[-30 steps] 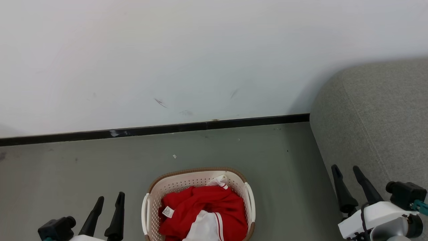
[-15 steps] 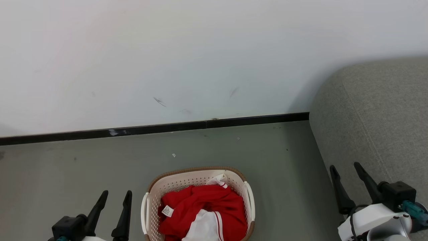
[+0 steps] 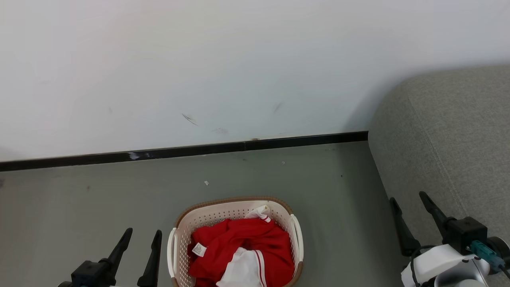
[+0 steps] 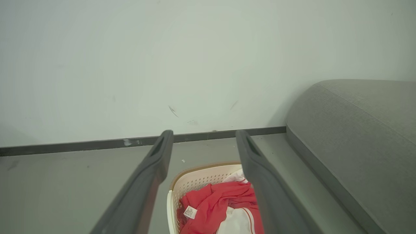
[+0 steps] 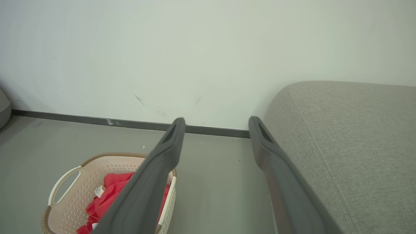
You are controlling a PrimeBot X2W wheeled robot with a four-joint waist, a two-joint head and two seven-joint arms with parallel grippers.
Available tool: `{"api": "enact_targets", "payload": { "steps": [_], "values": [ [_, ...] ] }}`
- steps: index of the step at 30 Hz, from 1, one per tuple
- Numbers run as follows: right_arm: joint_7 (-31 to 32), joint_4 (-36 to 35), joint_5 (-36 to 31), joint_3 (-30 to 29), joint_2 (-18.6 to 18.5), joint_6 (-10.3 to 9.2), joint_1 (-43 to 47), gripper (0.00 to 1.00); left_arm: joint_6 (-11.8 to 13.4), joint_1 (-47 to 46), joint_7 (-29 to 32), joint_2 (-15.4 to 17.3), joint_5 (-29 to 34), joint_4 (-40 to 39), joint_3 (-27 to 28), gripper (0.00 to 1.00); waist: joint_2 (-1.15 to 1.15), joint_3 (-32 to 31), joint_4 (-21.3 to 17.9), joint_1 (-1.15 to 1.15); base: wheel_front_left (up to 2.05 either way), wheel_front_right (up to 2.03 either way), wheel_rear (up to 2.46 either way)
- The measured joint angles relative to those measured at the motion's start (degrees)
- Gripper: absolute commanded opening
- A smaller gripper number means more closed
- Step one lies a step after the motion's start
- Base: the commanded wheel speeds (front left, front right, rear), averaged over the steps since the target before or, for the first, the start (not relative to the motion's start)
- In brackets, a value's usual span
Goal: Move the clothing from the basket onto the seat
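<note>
The cream basket [image 3: 181, 231] with a brown rim stands on the grey floor at the bottom middle of the head view. Red clothing [image 3: 247, 243] with white panels and a small white label fills it. The grey seat [image 3: 450, 139] rises at the right. My left gripper [image 3: 143, 234] hovers open just left of the basket, holding nothing. My right gripper [image 3: 407, 197] stands open between the basket and the seat, also with nothing in it. In the left wrist view the basket [image 4: 190, 183] and clothing [image 4: 224, 201] lie between my fingers. The right wrist view has the basket [image 5: 94, 172] at lower left and the seat [image 5: 351, 136] at right.
A white wall [image 3: 223, 63] with a black baseboard [image 3: 191, 151] runs behind the basket. Bare grey floor [image 3: 79, 207] spreads left of the basket and between it and the seat. A grey rounded object [image 5: 4, 109] sits at the far left edge of the right wrist view.
My left gripper has shifted right, closer to the basket. My right gripper has turned slightly in place. The basket and clothing stay put; the view has tilted a little.
</note>
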Motion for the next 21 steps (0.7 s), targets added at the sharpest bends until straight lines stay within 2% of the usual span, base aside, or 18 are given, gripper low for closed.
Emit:
{"api": "enact_targets", "payload": {
  "steps": [21],
  "values": [
    [0.0, -0.9, 0.0, 0.0, 0.4, 0.0, 0.0, 1.0, 0.0, 0.0, 0.0, -0.5, 1.1, 0.2, -1.1, 1.0, 0.0, 2.4, -0.5, 0.0, 0.0, 0.0, 0.0]
  ]
}}
